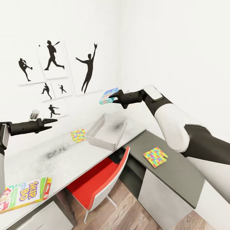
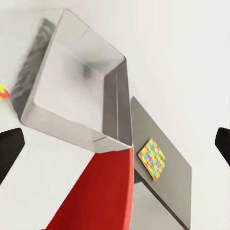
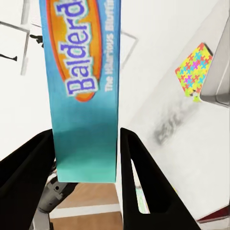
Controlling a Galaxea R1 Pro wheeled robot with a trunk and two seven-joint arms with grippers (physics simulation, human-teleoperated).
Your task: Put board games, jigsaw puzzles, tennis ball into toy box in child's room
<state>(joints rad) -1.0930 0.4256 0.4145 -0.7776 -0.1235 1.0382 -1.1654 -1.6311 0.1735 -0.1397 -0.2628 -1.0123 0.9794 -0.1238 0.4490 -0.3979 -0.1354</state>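
Above the far end of the bench (image 1: 38,159), the right claw (image 1: 112,96) has a blue-green board game (image 1: 108,96) pinched by its edge, held in the air just beyond the toy box (image 1: 107,131). In the right wrist view the box (image 3: 84,91) reads "Balderdash" and sits between both fingers (image 3: 143,182), so the grip looks firm.

Left claw (image 1: 50,124) hovers over the bench to the left of the bin, jaws apart, nothing in them. Left wrist view looks down into the bin (image 2: 76,91); I can see no toy in it.

Still out on the bench: one jigsaw puzzle (image 1: 78,135) just left of the bin, a second puzzle (image 1: 155,157) on the lower dark section to the right, and the yellow-green Skip-Bo game (image 1: 27,191) at the near left corner. Tennis ball not spotted from here.

Step in hand, as I read it: carrying the first game over for the drop. Held game is up and slightly past the bin's far wall, not yet over the opening.

Next move calls for:
- bring the right arm back and down until the game is over the bin's middle
- tip it flat or let it slide in edge-first; bin is wider than the box, so clearance looks fine
- release low, so it doesn't bounce off the flared wall
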